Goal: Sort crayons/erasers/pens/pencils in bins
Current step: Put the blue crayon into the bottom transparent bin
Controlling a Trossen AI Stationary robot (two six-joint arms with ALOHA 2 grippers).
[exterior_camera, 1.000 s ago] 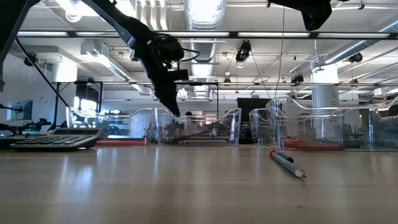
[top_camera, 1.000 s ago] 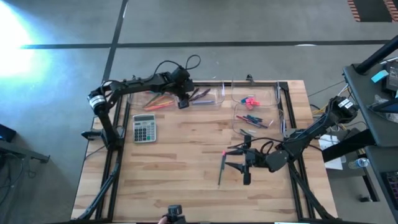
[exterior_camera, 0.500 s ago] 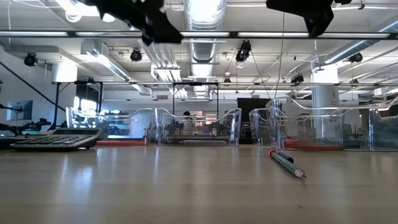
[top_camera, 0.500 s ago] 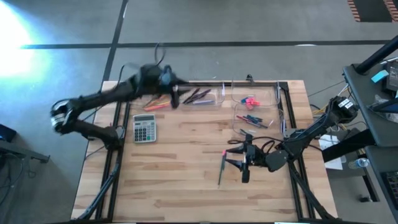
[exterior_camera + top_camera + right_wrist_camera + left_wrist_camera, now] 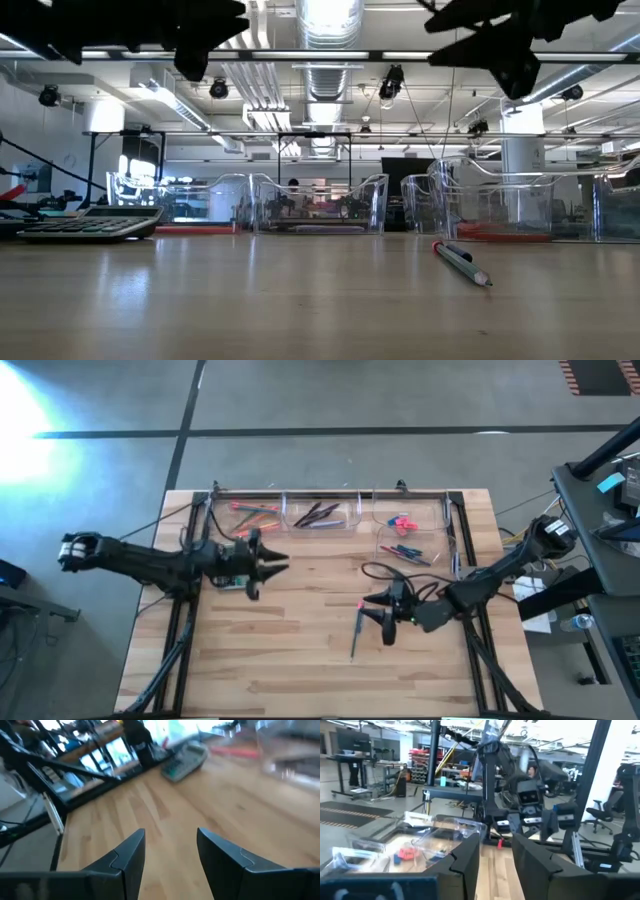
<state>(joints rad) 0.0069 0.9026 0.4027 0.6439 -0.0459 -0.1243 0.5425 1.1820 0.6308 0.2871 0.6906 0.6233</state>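
Note:
One dark pencil (image 5: 354, 634) with a pink end lies flat on the wooden table (image 5: 300, 650); the low view shows it as well (image 5: 462, 262). My right gripper (image 5: 368, 610) hovers open beside its pink end, fingers level, nothing between them (image 5: 170, 837). My left gripper (image 5: 284, 564) hangs open over the table's left half, pointing level toward the right, empty (image 5: 495, 840). Clear bins stand along the far edge. One holds bright pencils (image 5: 255, 515), one dark pens (image 5: 320, 513), one pink erasers (image 5: 403, 520), and one holds short sticks (image 5: 408, 552).
A grey calculator (image 5: 85, 226) lies at the table's left, mostly under my left arm in the high view. A black rail frame (image 5: 455, 530) edges the table. Bare wood lies across the middle and the near half.
My left gripper has pulled back from above the far bins toward the table's near and left side, rising and tipping from pointing down to level. My right gripper has rolled about its own axis beside the pencil, which has not moved.

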